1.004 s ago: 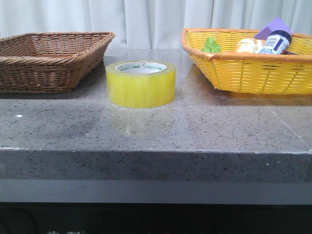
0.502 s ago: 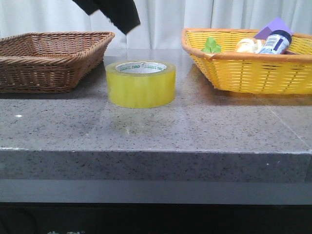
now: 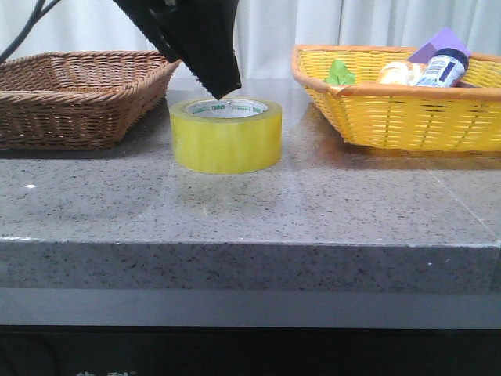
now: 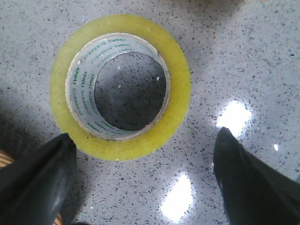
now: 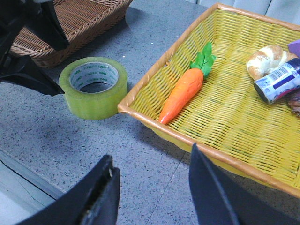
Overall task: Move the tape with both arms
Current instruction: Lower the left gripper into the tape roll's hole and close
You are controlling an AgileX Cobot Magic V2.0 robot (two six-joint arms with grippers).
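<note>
The tape, a wide yellow roll with a white core and green lettering, lies flat on the grey stone table. It also shows in the left wrist view and the right wrist view. My left gripper hangs just above the roll's left side; in its wrist view the jaws stand wide open and empty, beside the roll. My right gripper is open and empty above the table's front edge, near the yellow basket's corner. It is out of the front view.
A brown wicker basket stands at the back left. A yellow basket at the back right holds a toy carrot, a bread roll, a dark-capped bottle and a purple block.
The left arm has come down from the top of the front view to just above the tape. The tape has not moved.
</note>
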